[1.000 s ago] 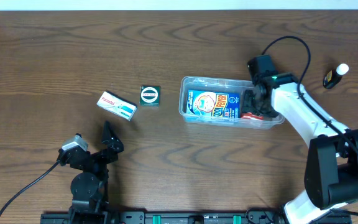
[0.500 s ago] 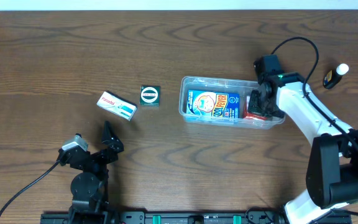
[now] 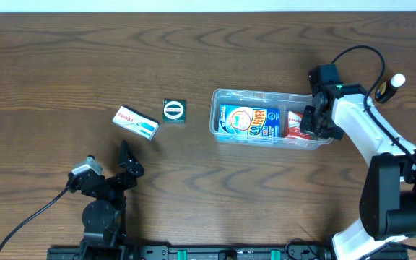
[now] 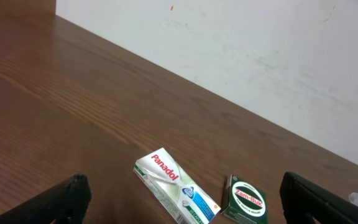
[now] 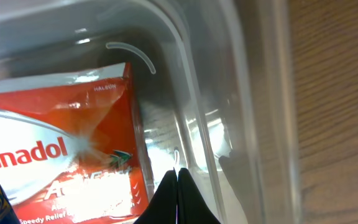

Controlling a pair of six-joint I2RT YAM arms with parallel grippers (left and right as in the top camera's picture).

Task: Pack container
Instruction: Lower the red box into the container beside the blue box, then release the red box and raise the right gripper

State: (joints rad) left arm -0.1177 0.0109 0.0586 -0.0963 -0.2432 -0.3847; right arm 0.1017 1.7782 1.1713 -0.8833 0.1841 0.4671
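Note:
The clear container (image 3: 266, 95) sits right of centre and holds a blue carton (image 3: 248, 122) and a red Panadol box (image 3: 295, 124). My right gripper (image 3: 316, 124) is shut and empty, with its tips low inside the container's right end. In the right wrist view the closed tips (image 5: 178, 175) sit between the red box (image 5: 61, 165) and the clear wall (image 5: 229, 118). A white Panadol box (image 3: 136, 123) and a green Zam-Buk box (image 3: 174, 110) lie on the table to the left. My left gripper (image 3: 128, 163) is open and empty near the front, and both boxes show ahead of it in the left wrist view (image 4: 182, 186).
A small black and white object (image 3: 390, 87) lies at the far right beside the right arm's cable. In the left wrist view the white Panadol box (image 4: 176, 186) lies left of the Zam-Buk box (image 4: 246, 200), with a white wall (image 4: 260, 56) behind the table.
My right gripper has moved right, off the red box to the container's right end, uncovering the box. The container shifted slightly right. The left arm has not moved.

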